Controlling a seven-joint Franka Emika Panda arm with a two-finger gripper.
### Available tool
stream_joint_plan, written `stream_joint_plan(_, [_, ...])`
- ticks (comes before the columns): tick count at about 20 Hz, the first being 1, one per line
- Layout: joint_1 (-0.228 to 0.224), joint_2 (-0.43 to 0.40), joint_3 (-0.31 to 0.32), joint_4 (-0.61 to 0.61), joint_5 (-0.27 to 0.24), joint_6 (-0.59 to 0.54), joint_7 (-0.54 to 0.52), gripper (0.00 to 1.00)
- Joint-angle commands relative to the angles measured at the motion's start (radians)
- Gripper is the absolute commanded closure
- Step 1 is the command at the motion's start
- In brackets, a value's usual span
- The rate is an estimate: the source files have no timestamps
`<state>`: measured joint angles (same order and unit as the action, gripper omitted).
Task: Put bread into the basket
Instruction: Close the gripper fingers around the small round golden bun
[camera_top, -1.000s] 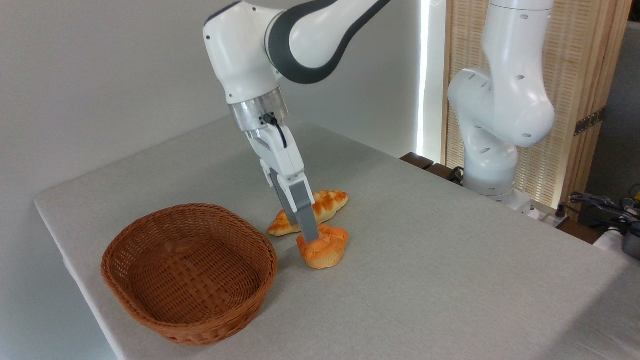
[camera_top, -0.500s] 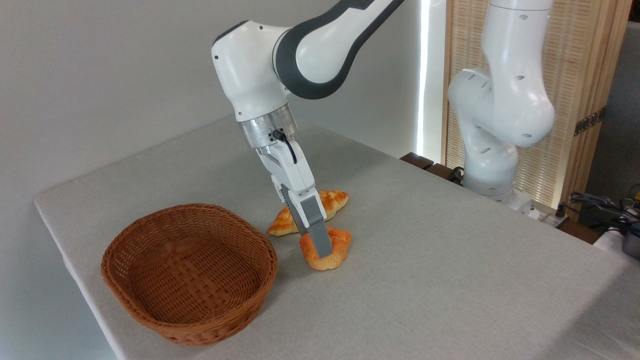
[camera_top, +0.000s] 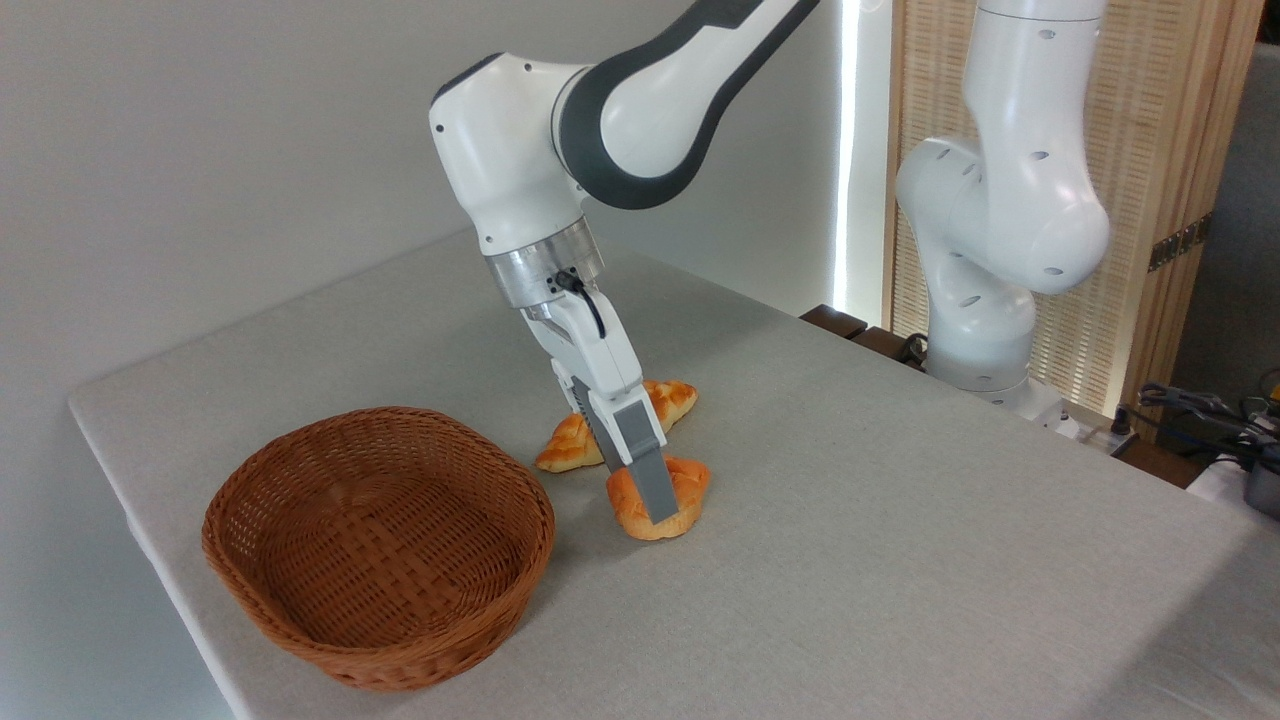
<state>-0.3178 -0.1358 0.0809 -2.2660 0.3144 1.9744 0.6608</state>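
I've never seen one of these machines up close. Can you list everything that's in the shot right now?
Basket: one, brown wicker, empty, front left of the table.
Small bun: one, orange-golden, on the table just right of the basket.
Braided loaf: one, golden-brown, lying behind the bun.
Table: one, grey-beige cloth top, filling most of the view.
Slatted screen: one, pale wood, back right.
Cables: several, dark, far right edge.
Robot arms: two, one white and dark grey, reaching down from the right, the other white, standing back right.
Gripper: one, grey fingers, down around the bun.
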Motion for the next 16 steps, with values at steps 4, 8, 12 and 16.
stream_joint_plan(4, [-0.004, -0.005, 0.016, -0.029, 0.015, 0.006, -0.003, 0.6])
stream_joint_plan(8, [-0.004, -0.005, 0.017, -0.029, 0.015, 0.006, -0.004, 0.69])
stream_joint_plan(12, [-0.004, -0.005, 0.017, -0.027, 0.015, 0.006, -0.004, 0.71])
stream_joint_plan(16, [-0.004, -0.007, 0.019, -0.021, 0.014, 0.004, -0.001, 0.71])
